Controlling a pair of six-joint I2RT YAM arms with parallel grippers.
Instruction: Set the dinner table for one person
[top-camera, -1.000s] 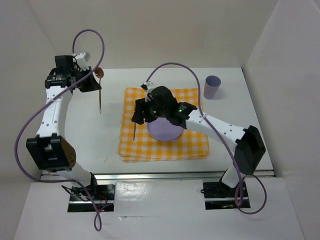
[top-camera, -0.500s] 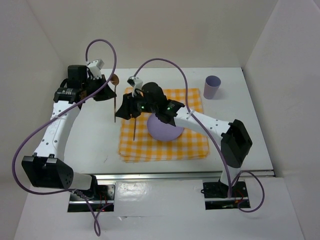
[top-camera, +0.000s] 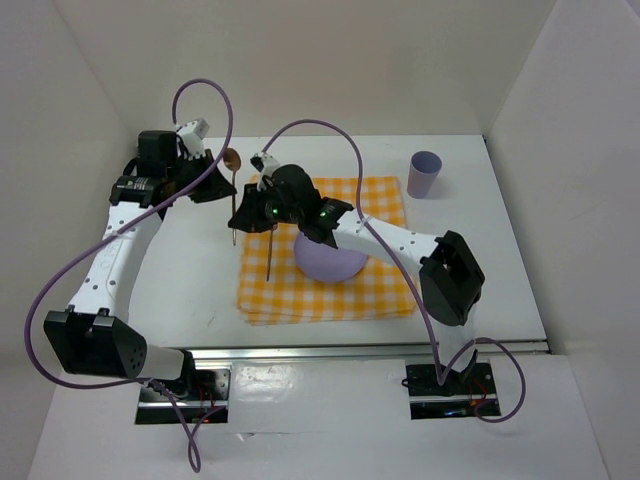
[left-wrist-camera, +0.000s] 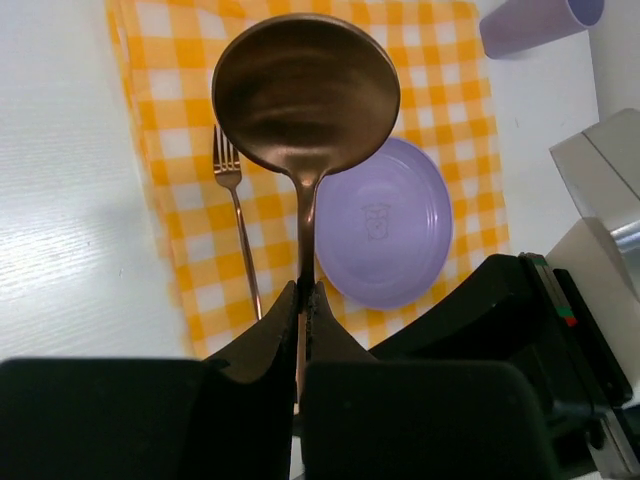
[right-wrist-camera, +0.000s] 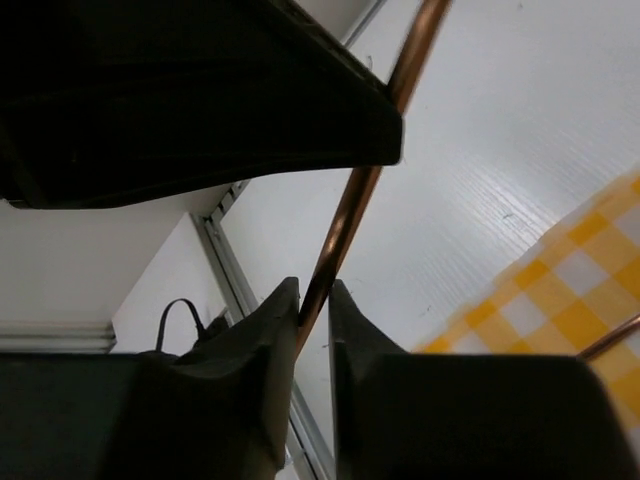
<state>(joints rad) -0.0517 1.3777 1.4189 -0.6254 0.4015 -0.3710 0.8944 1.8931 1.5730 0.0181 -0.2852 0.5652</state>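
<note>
dinner table (left-wrist-camera: 70, 200): one spoon (left-wrist-camera: 305, 90) (one fork (left-wrist-camera: 240, 230))

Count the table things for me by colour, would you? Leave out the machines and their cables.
Lilac: 2, the plate and the cup
Copper-coloured: 2, the spoon and the fork
Yellow-and-white checked: 1, the cloth
Total: 5
</note>
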